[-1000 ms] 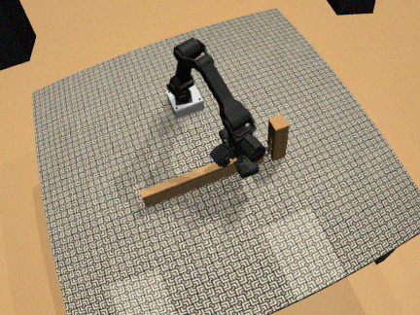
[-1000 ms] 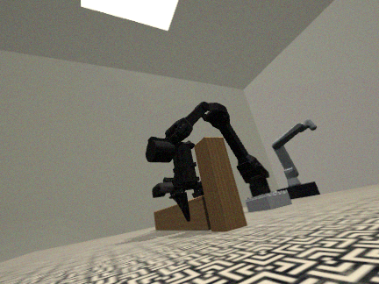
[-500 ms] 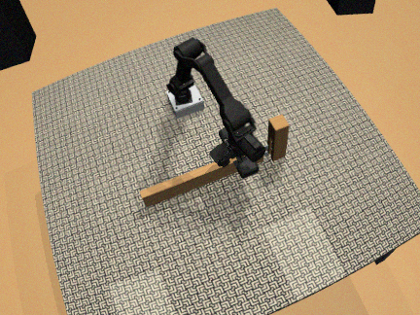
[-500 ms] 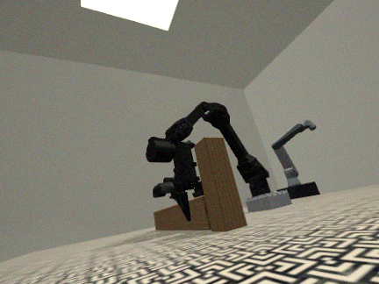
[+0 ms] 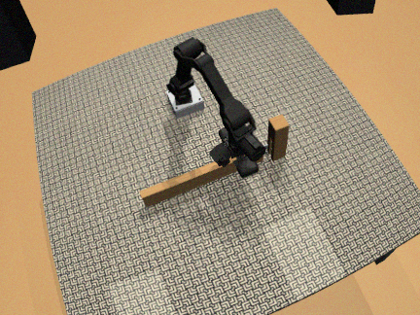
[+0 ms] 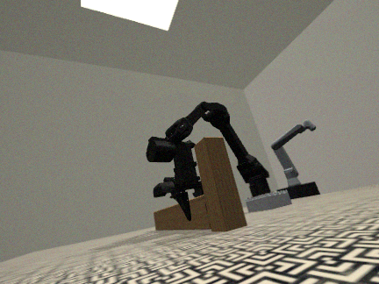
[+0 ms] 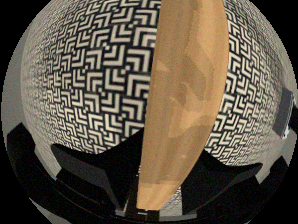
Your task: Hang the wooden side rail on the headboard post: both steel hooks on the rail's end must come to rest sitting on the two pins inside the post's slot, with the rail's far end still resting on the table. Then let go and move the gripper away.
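Near the centre of the top view, the gripper (image 5: 236,164) (image 6: 189,206) (image 7: 162,133) holds the rail (image 5: 187,182) (image 6: 175,217) (image 7: 182,100) between its fingers, close to the post (image 5: 279,138) (image 6: 221,184); whether the 2 hooks sit on the 2 pins I cannot tell, while release and moving away remain.
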Controlling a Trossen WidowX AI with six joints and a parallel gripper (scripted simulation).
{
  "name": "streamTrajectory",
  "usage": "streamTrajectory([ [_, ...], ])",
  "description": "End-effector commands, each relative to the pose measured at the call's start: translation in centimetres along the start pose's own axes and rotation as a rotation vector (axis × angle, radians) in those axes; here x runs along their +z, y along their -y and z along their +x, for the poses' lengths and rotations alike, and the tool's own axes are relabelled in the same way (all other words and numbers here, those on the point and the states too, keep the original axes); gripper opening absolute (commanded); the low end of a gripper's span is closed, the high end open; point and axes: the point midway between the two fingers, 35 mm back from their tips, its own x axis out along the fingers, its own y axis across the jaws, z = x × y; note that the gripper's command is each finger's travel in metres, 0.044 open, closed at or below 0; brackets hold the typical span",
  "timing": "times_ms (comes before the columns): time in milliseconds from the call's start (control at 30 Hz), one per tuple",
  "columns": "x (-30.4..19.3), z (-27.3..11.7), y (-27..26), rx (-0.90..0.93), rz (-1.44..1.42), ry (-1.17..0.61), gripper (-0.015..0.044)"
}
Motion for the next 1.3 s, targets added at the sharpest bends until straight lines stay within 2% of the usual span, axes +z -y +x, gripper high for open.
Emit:
streamTrajectory([
  [0,-0.01,-0.50,-0.25,0.012,-0.005,0.001,0.0000],
  [1267,-0.01,-1.13,-0.24,0.012,-0.005,0.001,0.0000],
])
